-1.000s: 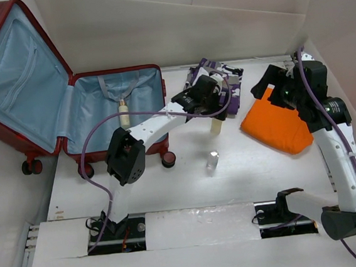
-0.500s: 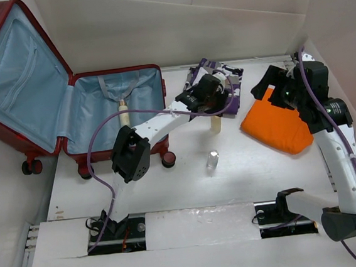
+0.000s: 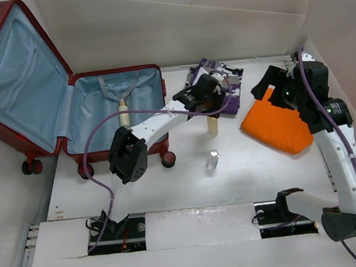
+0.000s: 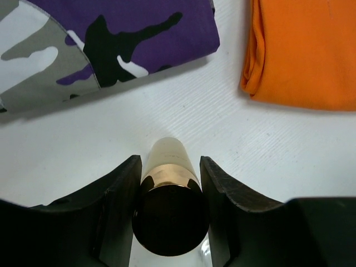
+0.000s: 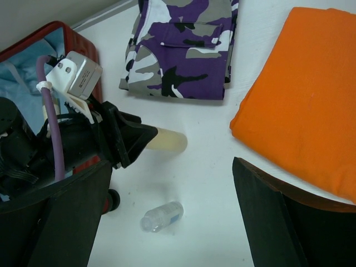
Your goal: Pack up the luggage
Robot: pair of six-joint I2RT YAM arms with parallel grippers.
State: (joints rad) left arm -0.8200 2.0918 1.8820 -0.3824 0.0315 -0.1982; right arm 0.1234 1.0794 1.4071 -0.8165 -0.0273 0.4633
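Dark-red hard-shell suitcase (image 3: 94,116) open, blue-lined. Left gripper (image 4: 169,172) clamped on cream cylindrical dark-capped bottle (image 4: 167,153) near purple camouflage cloth (image 4: 111,39). Right gripper (image 5: 172,167) spread wide, empty, beside folded orange cloth (image 5: 300,94).

The scene is a white table (image 3: 190,189) whose top shows a fine, straight grain up close. A plain off-white back wall (image 3: 174,33) rises behind it, crossed by a thin slanting seam (image 3: 248,7), and meets a matching right wall (image 3: 344,23) at the far corner. On the left the tabletop ends at a pale side panel (image 3: 15,206). Along the near edge lies a smooth white strip (image 3: 199,223) cut by two dark slots (image 3: 115,231), with a ridged metal rail (image 3: 30,239) beside it. The light is soft and even, leaving only faint grey shadows.
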